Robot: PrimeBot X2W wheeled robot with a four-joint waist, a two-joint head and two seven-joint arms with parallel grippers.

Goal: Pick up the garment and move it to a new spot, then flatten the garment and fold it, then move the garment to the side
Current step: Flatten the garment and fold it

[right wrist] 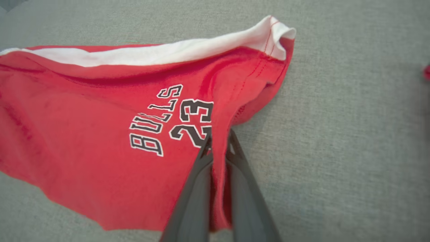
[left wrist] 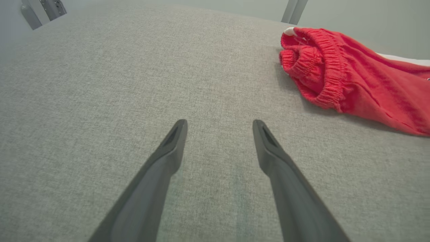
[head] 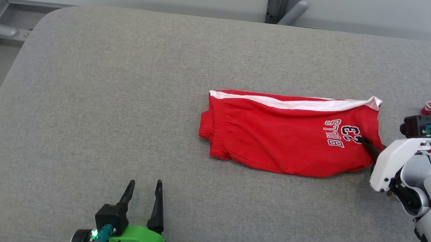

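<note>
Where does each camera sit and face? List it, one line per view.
Head view: high on the robot, looking down at the red cloth shorts with white trim on the grey fabric-covered table; open left gripper, white right forearm.
Left wrist view: low over the table, looking along its spread fingers; shorts' elastic waistband at upper right.
Right wrist view: looking along the right gripper, shut on a shorts fold.
All three share the shorts.

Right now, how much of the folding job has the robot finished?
The red shorts already lie fairly flat and look folded in half on the grey table. In hand: the right jaws are shut on a pinch of cloth beside the 23 print; the left jaws stand open, apart. Left, probably: carrying them to the side.
</note>
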